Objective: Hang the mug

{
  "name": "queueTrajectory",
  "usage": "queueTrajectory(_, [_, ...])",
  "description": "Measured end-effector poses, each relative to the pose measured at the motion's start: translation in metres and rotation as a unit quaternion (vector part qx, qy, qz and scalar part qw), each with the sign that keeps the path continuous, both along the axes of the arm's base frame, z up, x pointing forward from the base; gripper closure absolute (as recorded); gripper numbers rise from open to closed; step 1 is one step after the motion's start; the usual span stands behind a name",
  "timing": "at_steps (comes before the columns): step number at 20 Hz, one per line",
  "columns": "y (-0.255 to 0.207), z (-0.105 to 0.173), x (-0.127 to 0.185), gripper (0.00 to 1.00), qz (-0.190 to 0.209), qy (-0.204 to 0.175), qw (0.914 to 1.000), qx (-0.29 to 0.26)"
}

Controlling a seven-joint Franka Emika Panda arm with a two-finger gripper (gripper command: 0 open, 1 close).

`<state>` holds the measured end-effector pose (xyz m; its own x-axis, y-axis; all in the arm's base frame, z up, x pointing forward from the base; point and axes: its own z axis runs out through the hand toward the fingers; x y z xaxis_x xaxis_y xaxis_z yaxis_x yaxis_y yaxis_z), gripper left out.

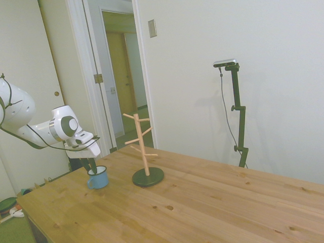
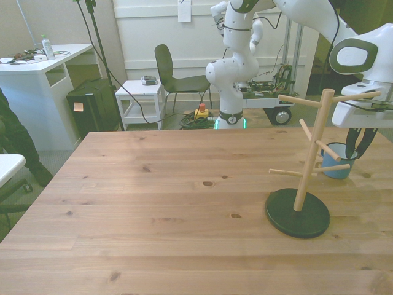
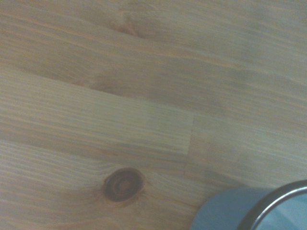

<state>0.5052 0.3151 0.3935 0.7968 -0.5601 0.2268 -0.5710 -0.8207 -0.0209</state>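
Mug [image 1: 97, 178] sits upright on wooden table [image 1: 202, 202], just beside peg tree [image 1: 144, 152], on its side nearer the arm. Arm w/ wrist about level; gripper [image 1: 91, 165] points straight down at mug rim, fingers slightly spread, one dipping into the mug mouth, the other outside the rim. Can't tell if clamped on rim.

**Your arm's look**

You're running a glossy white arm [image 1: 30, 129] built of rounded, bulging segments. Dark grey round caps sit on the joints, one ringed in white at the wrist. Thin black cables loop along the outside of the forearm. The claw [image 1: 91, 166] has a boxy white body with slim dark fingers [image 2: 350, 145]. Green-lit trim glows at the foot of the base [image 2: 230, 118].
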Motion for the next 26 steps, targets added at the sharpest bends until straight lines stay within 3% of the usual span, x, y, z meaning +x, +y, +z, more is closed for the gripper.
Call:
queueTrajectory(16, [-0.008,0.004,-0.001,1.0,-0.004,-0.005,1.0,0.001])
queueTrajectory(23, [-0.015,0.039,-0.01,1.0,-0.003,-0.018,0.9998,-0.007])
queueTrajectory(26, [-0.018,0.074,-0.015,1.0,0.002,-0.033,0.9994,-0.01])
